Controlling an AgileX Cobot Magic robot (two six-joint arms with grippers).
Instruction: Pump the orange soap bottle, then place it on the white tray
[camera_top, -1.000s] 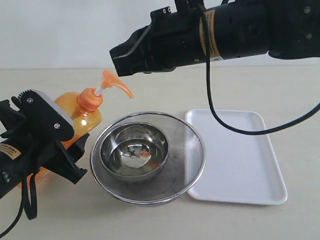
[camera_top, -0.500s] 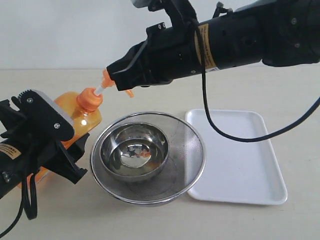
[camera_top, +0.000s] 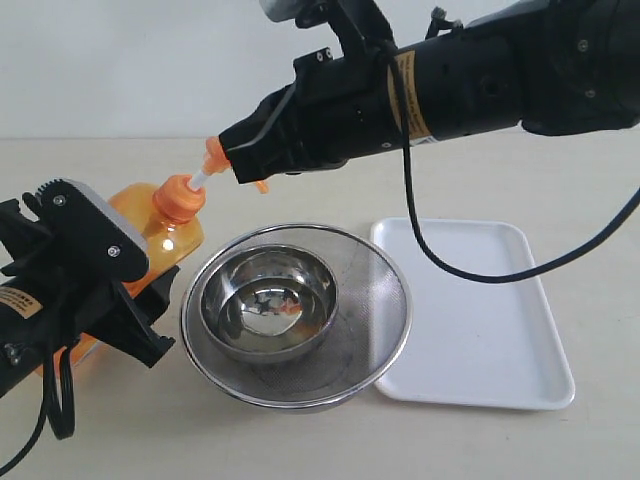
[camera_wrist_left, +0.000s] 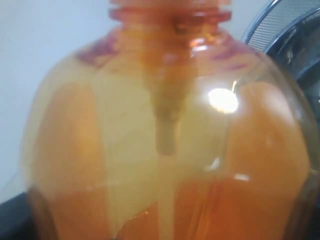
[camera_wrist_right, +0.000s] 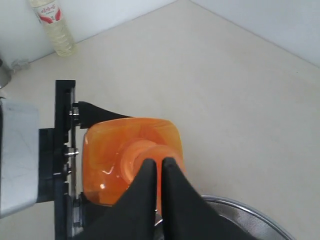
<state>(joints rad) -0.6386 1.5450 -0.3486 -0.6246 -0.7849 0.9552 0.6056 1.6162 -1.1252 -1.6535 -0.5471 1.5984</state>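
while the left gripper (camera_top: 118, 285) is clamping the broad translucent body of the orange soap bottle (camera_top: 168, 228) between its black fingers, the bottle is leaning to the right, with its pump head (camera_top: 213, 155) pointing toward the bowls. its glossy plastic is letting light through, and in the left wrist view a thin dip tube (camera_wrist_left: 167, 125) is showing inside. the right gripper (camera_top: 236, 160) is reaching in from the right with its two matte black fingers pressed together, pinching nothing, and their tips are lying against the pump head. right of the bottle a small polished steel bowl (camera_top: 268, 310) is sitting inside a wide round strainer (camera_top: 385, 300) of fine metal mesh. the white tray (camera_top: 480, 340), smooth, rectangular, with rounded corners and a low rim, is lying just right of the strainer, well apart from the bottle.
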